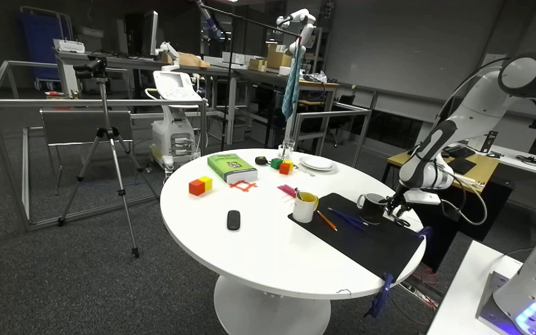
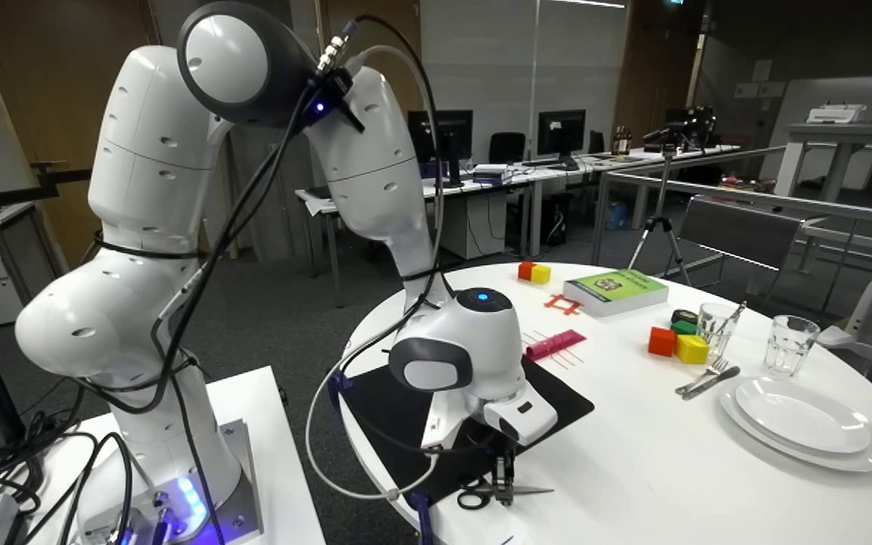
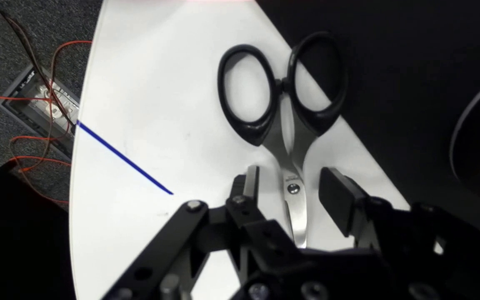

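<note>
My gripper point(image 3: 293, 187) is open, with its two fingers apart on either side of black-handled scissors point(image 3: 281, 152). Neither finger visibly touches them. The scissors' handles partly overlap the black mat point(image 3: 411, 50); the metal part is over the white table, and the blade tips are hidden under the gripper only in the wrist view. In both exterior views the gripper point(image 1: 394, 209) point(image 2: 504, 484) is low at the scissors point(image 1: 402, 222) point(image 2: 474, 496). A dark mug point(image 1: 372, 205) stands beside the gripper; a dark rim at the wrist view's right edge may be that mug.
On the mat are a white-yellow mug point(image 1: 303, 209) with pens, an orange pencil point(image 1: 327, 221) and blue pens point(image 1: 349, 218). Blue clamps point(image 1: 382, 295) grip the table edge. A green book point(image 1: 233, 167), cubes point(image 2: 661, 341), plates point(image 2: 807, 416), glasses point(image 2: 788, 344) and a black device point(image 1: 233, 220) stand farther off.
</note>
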Controlling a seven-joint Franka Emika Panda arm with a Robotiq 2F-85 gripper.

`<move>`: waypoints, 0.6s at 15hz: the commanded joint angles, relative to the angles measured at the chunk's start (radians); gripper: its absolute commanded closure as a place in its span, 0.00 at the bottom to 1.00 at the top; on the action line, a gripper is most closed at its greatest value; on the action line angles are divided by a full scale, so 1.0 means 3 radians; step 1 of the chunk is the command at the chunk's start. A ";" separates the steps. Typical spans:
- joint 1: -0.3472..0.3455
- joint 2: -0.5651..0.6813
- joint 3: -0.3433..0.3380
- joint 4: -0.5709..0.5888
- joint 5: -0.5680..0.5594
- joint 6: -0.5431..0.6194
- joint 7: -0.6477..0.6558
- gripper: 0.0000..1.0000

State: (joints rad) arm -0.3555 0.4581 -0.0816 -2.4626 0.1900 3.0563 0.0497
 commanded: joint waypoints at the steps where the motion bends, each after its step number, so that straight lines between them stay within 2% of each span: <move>1: 0.0020 0.0045 -0.0006 0.0037 0.0043 0.0051 0.0040 0.87; 3: 0.0040 0.0032 -0.0024 0.0034 0.0036 0.0045 0.0047 0.99; 9: -0.0009 -0.0179 0.0077 -0.0057 0.0069 -0.0037 0.0019 0.97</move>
State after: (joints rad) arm -0.3548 0.4554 -0.0766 -2.4541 0.1900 3.0564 0.0498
